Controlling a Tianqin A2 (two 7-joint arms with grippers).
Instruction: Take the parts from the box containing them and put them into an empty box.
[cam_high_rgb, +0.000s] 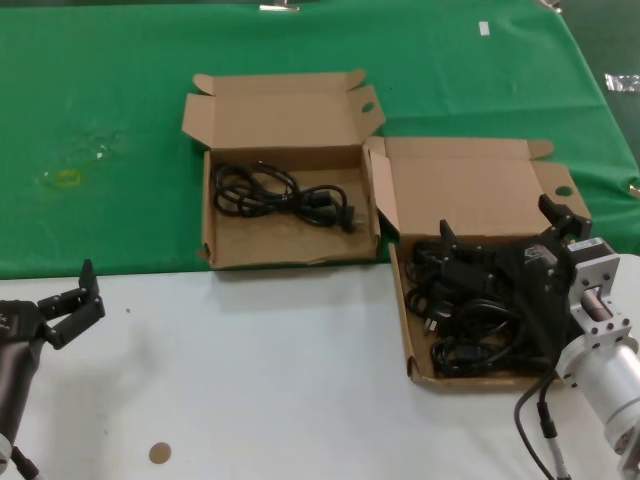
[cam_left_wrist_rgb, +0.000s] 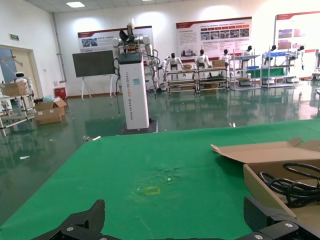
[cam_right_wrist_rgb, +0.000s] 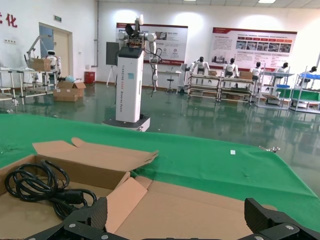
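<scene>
Both mailer boxes (cam_high_rgb: 285, 120) (cam_high_rgb: 470, 180) are matt brown corrugated cardboard, edges raw. The cables (cam_high_rgb: 285, 195) inside show black, slightly glossy rubber or plastic sheathing. Green cloth (cam_high_rgb: 100, 120), matt, creased at left centre, covers the upper frame; the white tabletop (cam_high_rgb: 250, 380) below looks smooth. The right gripper (cam_high_rgb: 505, 235) is matt black plastic on a brushed silver metal wrist (cam_high_rgb: 600, 340).

The black right gripper (cam_high_rgb: 503, 240) covers part of the tangled black power cords (cam_high_rgb: 470, 325) in the shallow brown cardboard box with a tall side flap (cam_high_rgb: 415, 330). Both wrist views cut off their own fingers at the picture's edge.
</scene>
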